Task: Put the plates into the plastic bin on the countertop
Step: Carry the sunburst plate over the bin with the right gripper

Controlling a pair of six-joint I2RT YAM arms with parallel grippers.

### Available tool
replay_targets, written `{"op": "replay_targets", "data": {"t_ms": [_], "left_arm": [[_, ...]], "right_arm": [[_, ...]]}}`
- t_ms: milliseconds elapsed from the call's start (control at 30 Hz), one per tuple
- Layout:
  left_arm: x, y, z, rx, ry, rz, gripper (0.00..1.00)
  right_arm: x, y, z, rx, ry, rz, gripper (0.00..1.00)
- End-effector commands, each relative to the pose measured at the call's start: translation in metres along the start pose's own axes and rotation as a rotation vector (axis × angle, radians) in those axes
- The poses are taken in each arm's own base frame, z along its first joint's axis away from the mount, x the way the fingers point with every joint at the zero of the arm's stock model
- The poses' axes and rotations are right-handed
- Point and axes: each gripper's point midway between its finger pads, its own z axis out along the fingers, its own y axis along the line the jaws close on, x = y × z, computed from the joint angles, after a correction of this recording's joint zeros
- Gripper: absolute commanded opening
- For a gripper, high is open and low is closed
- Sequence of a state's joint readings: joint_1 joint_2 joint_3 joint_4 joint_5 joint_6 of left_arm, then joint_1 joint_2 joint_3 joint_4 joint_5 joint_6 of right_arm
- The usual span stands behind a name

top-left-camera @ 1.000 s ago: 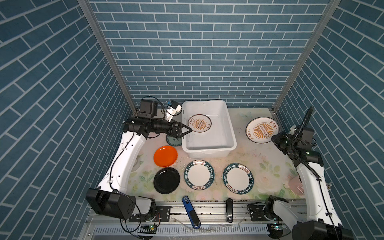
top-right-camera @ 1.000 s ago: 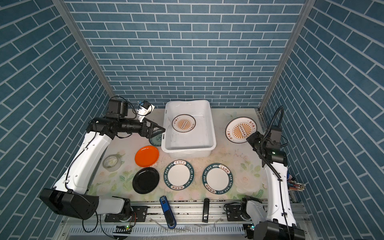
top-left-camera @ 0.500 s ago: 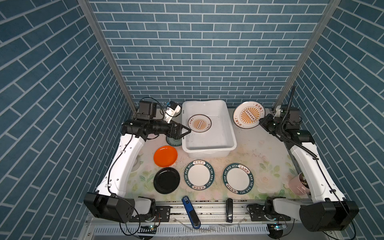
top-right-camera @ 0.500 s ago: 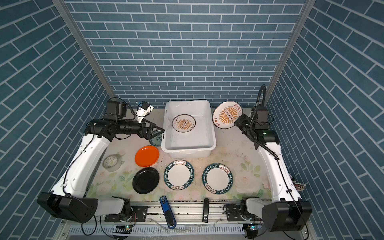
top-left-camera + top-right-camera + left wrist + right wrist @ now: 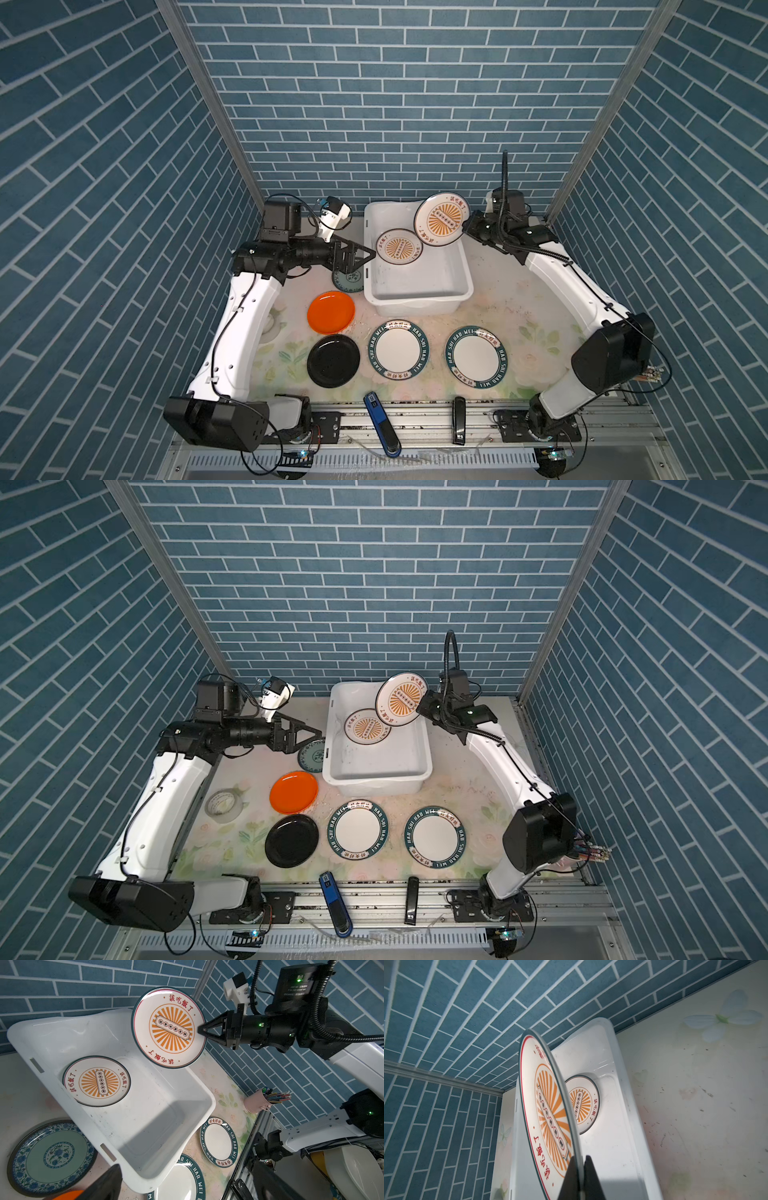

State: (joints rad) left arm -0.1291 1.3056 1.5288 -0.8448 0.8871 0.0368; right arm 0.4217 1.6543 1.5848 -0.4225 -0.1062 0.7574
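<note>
The right gripper (image 5: 200, 1029) pinches the rim of a sunburst plate (image 5: 442, 219), holding it tilted above the far right corner of the bin (image 5: 415, 308). A second sunburst plate (image 5: 399, 247) lies inside the bin. The left gripper (image 5: 365, 259) hangs spread wide beside the bin's left wall, above a teal plate (image 5: 347, 282). An orange plate (image 5: 331, 311), a black plate (image 5: 333, 360) and two lettered plates (image 5: 400, 355) (image 5: 476, 356) lie on the surface (image 5: 519, 291).

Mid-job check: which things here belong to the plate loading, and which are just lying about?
Job: plastic bin; sunburst plate inside; held sunburst plate, in right gripper; orange plate; black plate; lettered-rim plates; teal patterned plate.
Lying about: tape roll; pink pen cup; blue tool; black tool.
</note>
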Motion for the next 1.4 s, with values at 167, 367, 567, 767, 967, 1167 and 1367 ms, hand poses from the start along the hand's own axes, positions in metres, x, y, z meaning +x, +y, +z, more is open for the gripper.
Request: {"op": "replay_targets", "data": {"t_ms": [167, 367, 567, 767, 967, 1167, 1367], "left_arm": [[0.003, -0.006, -0.004, 0.019, -0.024, -0.003, 1.00], [0.001, -0.008, -0.005, 0.027, -0.029, -0.005, 1.00], [0.004, -0.009, -0.006, 0.030, -0.031, -0.003, 1.00], [0.002, -0.012, -0.007, 0.039, -0.033, 0.004, 0.99], [0.003, -0.016, -0.008, 0.060, -0.033, 0.007, 1.00], [0.004, -0.017, -0.008, 0.060, -0.032, 0.009, 1.00], [0.003, -0.017, -0.008, 0.060, -0.033, 0.010, 1.00]], "right_arm": [[0.014, 0.033, 0.055, -0.061, 0.020, -0.032, 0.00], [0.029, 0.032, 0.092, -0.071, 0.057, -0.001, 0.00], [0.040, 0.028, 0.120, -0.063, 0.088, 0.015, 0.00], [0.046, 0.024, 0.142, -0.058, 0.107, 0.033, 0.00], [0.049, 0.021, 0.158, -0.052, 0.113, 0.046, 0.00], [0.054, 0.021, 0.170, -0.062, 0.129, 0.073, 0.00], [0.068, 0.010, 0.190, -0.056, 0.151, 0.120, 0.00]]}}
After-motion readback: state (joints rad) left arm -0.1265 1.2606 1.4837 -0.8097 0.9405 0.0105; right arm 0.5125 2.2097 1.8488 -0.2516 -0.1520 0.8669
